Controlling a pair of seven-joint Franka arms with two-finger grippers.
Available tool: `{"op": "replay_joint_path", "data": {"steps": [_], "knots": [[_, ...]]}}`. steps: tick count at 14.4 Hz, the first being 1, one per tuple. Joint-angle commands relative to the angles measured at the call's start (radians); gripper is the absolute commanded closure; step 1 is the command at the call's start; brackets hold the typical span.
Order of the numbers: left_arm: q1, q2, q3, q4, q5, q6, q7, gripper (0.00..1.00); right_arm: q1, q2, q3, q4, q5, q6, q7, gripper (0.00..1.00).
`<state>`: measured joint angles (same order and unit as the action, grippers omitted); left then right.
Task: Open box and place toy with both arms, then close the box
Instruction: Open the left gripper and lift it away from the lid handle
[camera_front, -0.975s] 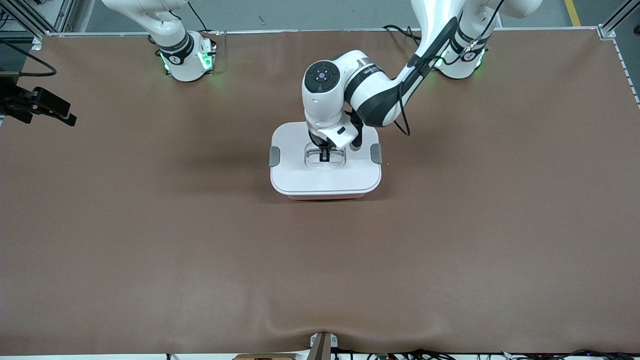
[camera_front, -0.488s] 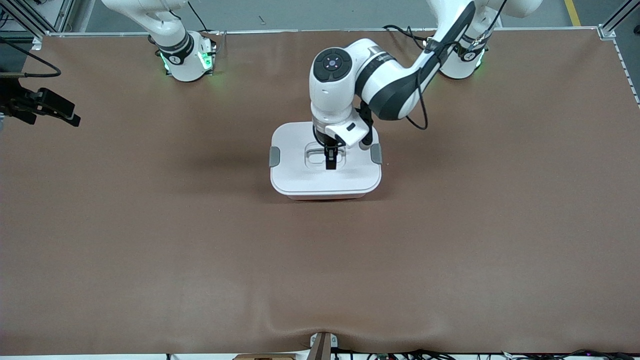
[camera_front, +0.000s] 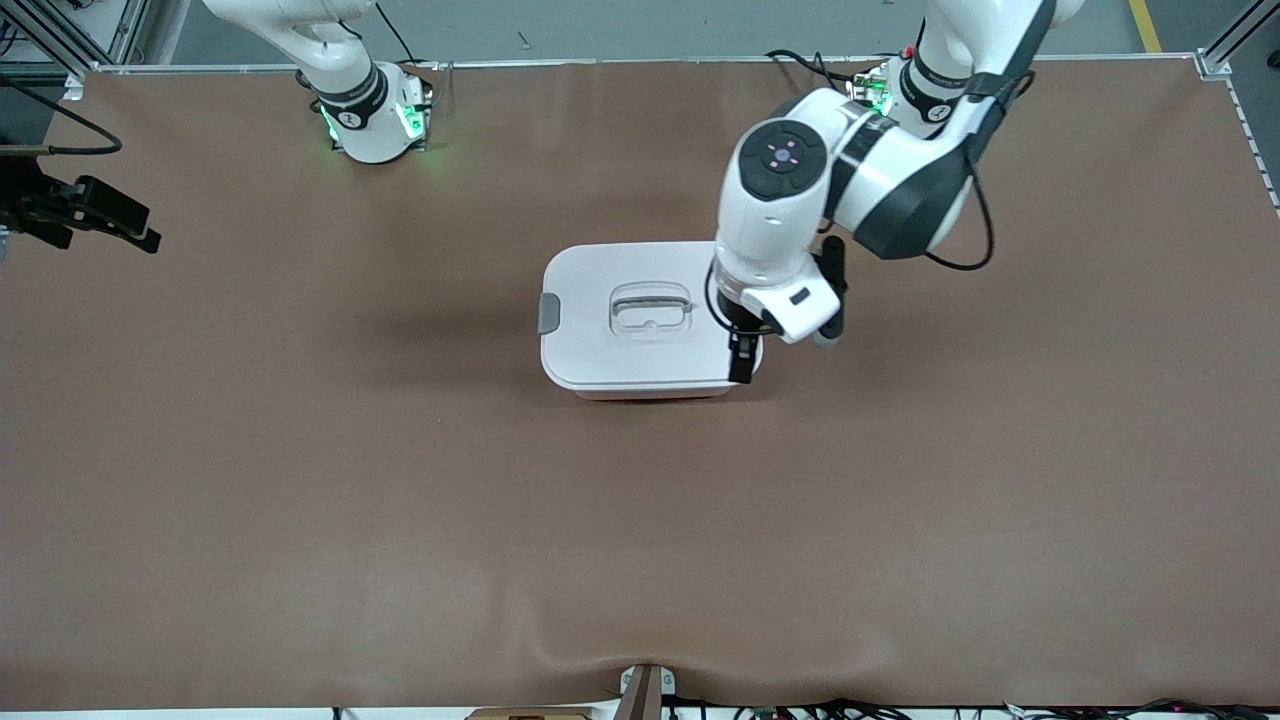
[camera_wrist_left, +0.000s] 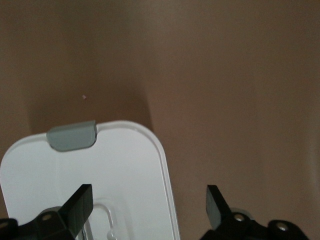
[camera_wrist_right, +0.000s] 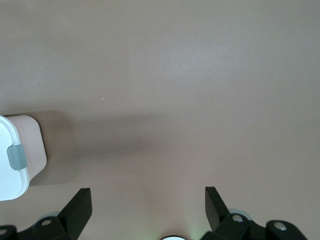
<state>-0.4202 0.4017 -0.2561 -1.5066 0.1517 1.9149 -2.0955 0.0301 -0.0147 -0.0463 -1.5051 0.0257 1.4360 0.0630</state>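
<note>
Box (camera_front: 640, 345) mid-worktop (camera_front: 400, 500), closer to the robot-base edge, white lid (camera_front: 620, 355) on. Left tool (camera_front: 741, 360) over the box's end toward the left arm, fingers spread, empty. Right tool (camera_front: 100, 215) at the right arm's end of the worktop, released, waiting.

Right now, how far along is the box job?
Nearly finished, it seems. The white lid sits on the box, no toy in sight, so it may be inside. The left gripper, open, hangs over the lid's edge at the left arm's end. The right gripper, open, waits over bare table. Whether the grey clips are latched is unclear.
</note>
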Motion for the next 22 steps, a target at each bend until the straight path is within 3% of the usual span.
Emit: {"op": "replay_joint_path", "data": {"steps": [1, 9, 22], "knots": [[0.052, -0.029, -0.012, -0.003, 0.009, -0.031, 0.107, 0.0, -0.001, -0.001, -0.001, 0.005, 0.003, -0.005, 0.008, 0.0], [0.199, -0.09, -0.008, -0.003, 0.006, -0.057, 0.446, 0.0, -0.002, -0.001, 0.0, 0.005, 0.003, -0.006, 0.006, 0.0], [0.382, -0.098, -0.008, 0.025, 0.005, -0.103, 0.85, 0.0, -0.009, -0.001, -0.003, 0.006, 0.0, -0.006, 0.004, 0.0]]}}
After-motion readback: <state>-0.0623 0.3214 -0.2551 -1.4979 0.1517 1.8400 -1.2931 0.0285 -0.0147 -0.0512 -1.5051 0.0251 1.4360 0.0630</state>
